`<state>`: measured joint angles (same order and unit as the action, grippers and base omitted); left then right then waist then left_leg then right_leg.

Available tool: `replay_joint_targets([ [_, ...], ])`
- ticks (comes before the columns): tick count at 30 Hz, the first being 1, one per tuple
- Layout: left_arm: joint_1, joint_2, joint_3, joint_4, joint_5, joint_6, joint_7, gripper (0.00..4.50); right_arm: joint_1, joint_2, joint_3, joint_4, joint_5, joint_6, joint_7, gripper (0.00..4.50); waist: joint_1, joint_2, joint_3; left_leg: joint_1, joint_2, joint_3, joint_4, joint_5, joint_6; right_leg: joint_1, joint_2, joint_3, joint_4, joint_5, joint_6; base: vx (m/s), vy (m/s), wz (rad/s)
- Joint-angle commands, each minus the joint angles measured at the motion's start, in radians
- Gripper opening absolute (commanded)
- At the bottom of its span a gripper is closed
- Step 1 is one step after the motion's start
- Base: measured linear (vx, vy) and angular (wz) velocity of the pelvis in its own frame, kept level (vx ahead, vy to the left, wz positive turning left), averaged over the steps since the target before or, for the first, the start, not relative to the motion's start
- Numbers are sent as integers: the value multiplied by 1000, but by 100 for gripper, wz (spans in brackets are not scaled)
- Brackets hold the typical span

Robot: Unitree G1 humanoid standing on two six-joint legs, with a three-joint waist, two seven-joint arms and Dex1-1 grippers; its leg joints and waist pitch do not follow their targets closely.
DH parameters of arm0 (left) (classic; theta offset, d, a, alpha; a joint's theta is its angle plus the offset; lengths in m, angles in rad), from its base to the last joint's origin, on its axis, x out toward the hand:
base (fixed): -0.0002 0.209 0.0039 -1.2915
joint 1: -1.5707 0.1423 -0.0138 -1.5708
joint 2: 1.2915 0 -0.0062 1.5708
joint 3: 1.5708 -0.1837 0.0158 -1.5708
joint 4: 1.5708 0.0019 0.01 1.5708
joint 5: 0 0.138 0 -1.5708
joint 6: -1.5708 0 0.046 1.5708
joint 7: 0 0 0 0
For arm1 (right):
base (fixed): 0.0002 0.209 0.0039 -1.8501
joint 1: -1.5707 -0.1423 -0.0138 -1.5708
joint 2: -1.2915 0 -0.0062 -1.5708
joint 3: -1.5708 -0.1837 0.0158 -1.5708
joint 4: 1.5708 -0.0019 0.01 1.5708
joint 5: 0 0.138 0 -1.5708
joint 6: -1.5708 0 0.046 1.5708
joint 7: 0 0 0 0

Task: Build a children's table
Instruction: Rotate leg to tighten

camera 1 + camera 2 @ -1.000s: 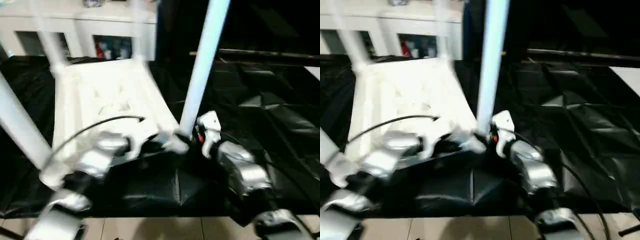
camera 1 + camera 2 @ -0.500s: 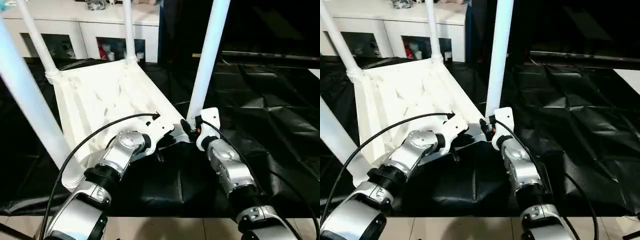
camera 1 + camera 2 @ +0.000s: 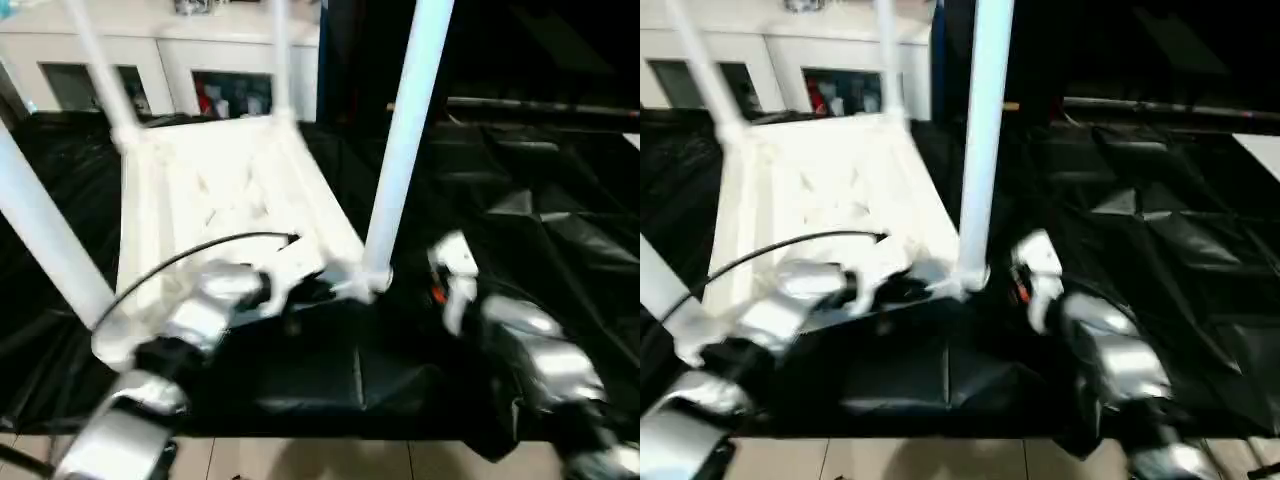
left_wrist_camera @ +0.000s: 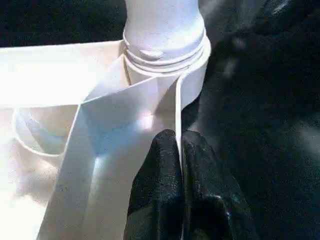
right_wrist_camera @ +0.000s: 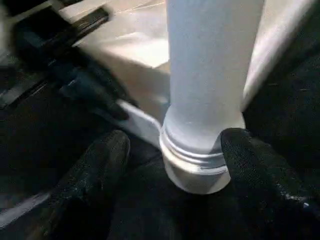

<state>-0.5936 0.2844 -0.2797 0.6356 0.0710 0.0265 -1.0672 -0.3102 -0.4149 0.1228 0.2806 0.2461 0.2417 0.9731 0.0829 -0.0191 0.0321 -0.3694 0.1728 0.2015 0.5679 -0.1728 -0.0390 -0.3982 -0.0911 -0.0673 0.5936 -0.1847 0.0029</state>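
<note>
Upturned tabletop (image 3: 220,190) on black sheet (image 3: 560,220); near leg (image 5: 212,75) upright between wide-open right jaws (image 5: 175,150). Left jaws (image 4: 179,150) pinch tabletop's rim beside its socket (image 4: 170,60).

Tabletop (image 3: 220,200) lies underside up on the sheet (image 3: 560,230), a leg (image 3: 405,140) in each corner socket. Cabinet (image 3: 160,60) behind it. Left gripper (image 4: 177,165) at the near rim beside the near-right leg; right gripper (image 5: 172,165) right of it, apparently apart.
</note>
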Motion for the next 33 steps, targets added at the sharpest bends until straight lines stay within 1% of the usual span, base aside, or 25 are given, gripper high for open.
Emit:
replay_joint_targets([
  [1,37,-17,-31,-39,-69,12,-100,0,-2,-17,21,-39,14,25,46,320,1,-17,-42,10,66,-29,-65,-258,66,36,-69,50,-82,-308,-180,0,0,0],
  [3,47,-4,-35,-62,-79,20,-132,0,-2,-26,26,-48,8,31,56,320,4,-16,-43,13,67,-29,-66,-260,53,34,-70,50,-82,-318,-185,0,0,0],
  [4,53,4,-35,-78,-83,29,-148,0,-2,-35,34,-55,4,31,62,320,4,-19,-41,14,67,-27,-66,-265,49,32,-68,50,-83,-315,-187,0,0,0],
  [5,54,6,-35,-81,-84,32,-150,0,-2,-36,36,-56,3,30,63,320,6,-18,-41,15,68,-28,-67,-266,46,32,-69,50,-81,-315,-187,0,0,0],
  [7,58,12,-35,-88,-87,38,-162,0,-8,-31,41,-47,-12,12,50,320,7,-19,-41,15,67,-27,-67,-266,44,32,-70,51,-82,-320,-185,0,0,0],
  [9,61,15,-35,-94,-88,41,-167,0,-17,-21,49,-35,-26,0,41,320,6,-20,-40,13,65,-28,-67,-271,38,32,-71,51,-83,-337,-176,0,0,0],
  [11,63,16,-33,-97,-85,39,-163,0,-18,-21,54,-34,-33,-2,41,320,6,-22,-40,14,66,-28,-66,-272,35,32,-71,51,-84,-347,-170,0,0,0],
  [13,66,15,-29,-103,-80,37,-158,0,-17,-28,62,-39,-44,-1,51,320,7,-24,-40,13,65,-29,-66,-268,36,33,-71,51,-83,-344,-168,0,0,0],
  [14,68,15,-26,-110,-79,37,-155,0,-15,-30,62,-43,-43,2,53,320,7,-23,-41,13,66,-29,-66,-258,39,34,-70,51,-80,-325,-171,0,0,0],
  [16,73,15,-20,-123,-84,29,-155,0,-7,-45,54,-60,-30,12,64,320,8,-25,-42,12,66,-27,-64,-245,44,35,-70,51,-77,-300,-177,0,0,0],
  [19,77,15,-11,-136,-91,26,-151,0,0,-58,45,-67,-29,5,60,320,8,-25,-42,12,65,-26,-63,-235,51,37,-70,51,-77,-288,-181,0,0,0],
  [20,80,17,-5,-150,-101,40,-159,0,4,-63,38,-72,-23,7,60,320,9,-21,-43,12,64,-26,-62,-230,52,37,-70,51,-77,-288,-180,0,0,0],
  [21,92,27,1,-185,-118,53,-174,0,24,-78,13,-96,-9,12,61,320,9,-21,-44,11,65,-27,-62,-224,52,39,-71,51,-74,-276,-183,0,0,0],
  [22,96,30,2,-194,-122,56,-177,0,31,-82,8,-105,-5,14,63,320,10,-22,-45,10,66,-27,-62,-217,54,40,-70,51,-73,-262,-183,0,0,0],
  [23,98,31,3,-199,-124,57,-179,0,34,-85,5,-109,-3,15,64,320,10,-22,-45,11,66,-26,-61,-207,61,40,-68,51,-71,-239,-187,0,0,0],
  [24,102,35,6,-210,-127,59,-179,0,45,-93,-2,-124,2,18,66,320,8,-22,-45,9,64,-25,-60,-203,67,39,-66,50,-69,-225,-195,0,0,0],
  [25,105,38,8,-219,-129,60,-179,0,55,-99,-6,-136,6,21,69,320,9,-20,-45,9,64,-26,-59,-203,67,40,-67,49,-70,-223,-197,0,0,0],
  [26,111,45,21,-234,-124,73,-152,0,87,-122,-26,-173,28,39,82,320,12,-21,-45,9,65,-25,-59,-204,73,42,-67,51,-70,-221,-194,0,0,0],
  [27,113,49,25,-240,-123,75,-145,0,100,-131,-34,-184,35,41,85,320,13,-18,-45,10,66,-27,-58,-202,74,42,-68,50,-68,-217,-195,0,0,0],
  [28,118,54,35,-254,-131,90,-145,28,113,-138,-50,-193,42,40,80,323,10,-19,-45,8,65,-27,-59,-200,76,43,-66,50,-69,-215,-195,0,0,0],
  [29,125,55,53,-276,-150,106,-143,56,124,-140,-72,-197,49,37,63,325,10,-16,-45,9,65,-26,-58,-203,75,42,-67,50,-70,-215,-199,0,0,0],
  [30,131,56,66,-295,-164,120,-140,56,131,-141,-87,-202,55,37,51,325,7,-20,-44,6,63,-26,-58,-206,73,43,-66,48,-69,-223,-201,0,0,0],
  [31,142,59,79,-324,-183,146,-144,56,133,-132,-109,-200,56,29,20,325,7,-17,-45,5,61,-26,-57,-203,70,45,-67,47,-67,-225,-204,0,0,0],
  [32,152,63,89,-352,-198,166,-147,62,133,-121,-128,-196,57,22,-10,325,7,-16,-46,6,62,-25,-57,-203,64,43,-70,48,-70,-228,-217,0,0,0],
  [33,158,65,96,-369,-207,175,-147,75,130,-110,-143,-192,58,18,-33,325,5,-14,-45,10,65,-25,-58,-210,58,39,-67,48,-70,-225,-226,0,0,0],
])
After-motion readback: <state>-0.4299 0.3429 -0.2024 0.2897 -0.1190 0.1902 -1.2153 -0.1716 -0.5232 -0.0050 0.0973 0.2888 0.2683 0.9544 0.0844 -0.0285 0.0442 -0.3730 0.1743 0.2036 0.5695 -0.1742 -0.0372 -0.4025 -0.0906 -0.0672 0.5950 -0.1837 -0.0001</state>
